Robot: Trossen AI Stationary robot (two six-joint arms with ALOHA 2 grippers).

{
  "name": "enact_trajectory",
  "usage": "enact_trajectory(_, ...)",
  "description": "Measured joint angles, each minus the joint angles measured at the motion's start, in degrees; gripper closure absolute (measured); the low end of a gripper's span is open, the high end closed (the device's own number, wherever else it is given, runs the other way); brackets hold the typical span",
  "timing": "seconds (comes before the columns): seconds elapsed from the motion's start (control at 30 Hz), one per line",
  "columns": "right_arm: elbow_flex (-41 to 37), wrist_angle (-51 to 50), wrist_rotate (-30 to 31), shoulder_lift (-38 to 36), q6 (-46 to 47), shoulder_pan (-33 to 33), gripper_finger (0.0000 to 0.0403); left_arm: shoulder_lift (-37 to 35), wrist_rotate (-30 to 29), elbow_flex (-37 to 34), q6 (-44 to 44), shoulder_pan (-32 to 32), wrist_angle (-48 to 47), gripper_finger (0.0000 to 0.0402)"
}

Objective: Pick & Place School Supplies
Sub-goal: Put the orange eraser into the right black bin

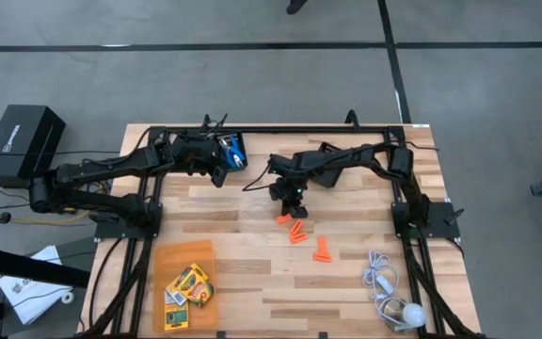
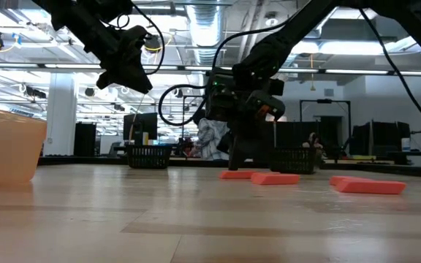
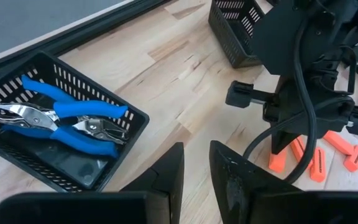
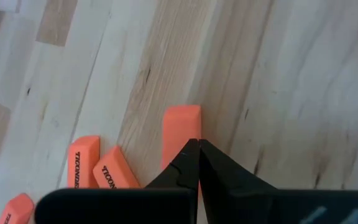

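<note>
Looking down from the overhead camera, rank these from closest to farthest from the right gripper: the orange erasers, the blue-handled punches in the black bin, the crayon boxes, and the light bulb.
From the right gripper, shut, at the table's middle:
1. Orange erasers, just below it in the high view.
2. Blue-handled punches, in the black bin beside the left gripper.
3. Crayon boxes on the left arm's side.
4. Light bulb at the right arm's corner.

Bare wood [image 1: 243,212] between arms; orange pieces [image 1: 297,233] right of centre.

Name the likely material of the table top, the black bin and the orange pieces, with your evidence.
Table top: pale wood, planked with visible grain. Black bin: slotted, matte, probably plastic. Orange pieces: matte, blunt-edged blocks with printed lettering, probably rubber erasers.
</note>
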Motion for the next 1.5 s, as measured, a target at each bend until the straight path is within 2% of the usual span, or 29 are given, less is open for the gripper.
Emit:
enact_trajectory(0.67,-0.1,0.4,0.4,0.2,-1.2,-3.8,0.0403,0.0,0.0,0.0,0.0,0.0,0.0,0.0330)
enact_trajectory(0.93,-0.1,2.8,3.1,0.2,1.7,-5.2,0.0403,0.0,0.0,0.0,0.0,0.0,0.0,0.0330)
enact_trajectory(1.17,5.5,1.9,-1.9,-0.1,9.0,-7.9,0.0400,0.0,0.0,0.0,0.1,0.0,0.0,0.0330)
enact_trajectory(1.3,10.2,-3.5,-3.2,-0.4,8.8,-8.6,0.0373,0.0,0.0,0.0,1.0,0.0,-0.1,0.0330)
enact_trajectory(1.5,12.5,-13.5,-2.9,-0.4,5.6,-8.3,0.0303,0.0,0.0,0.0,1.8,0.1,-0.1,0.0330)
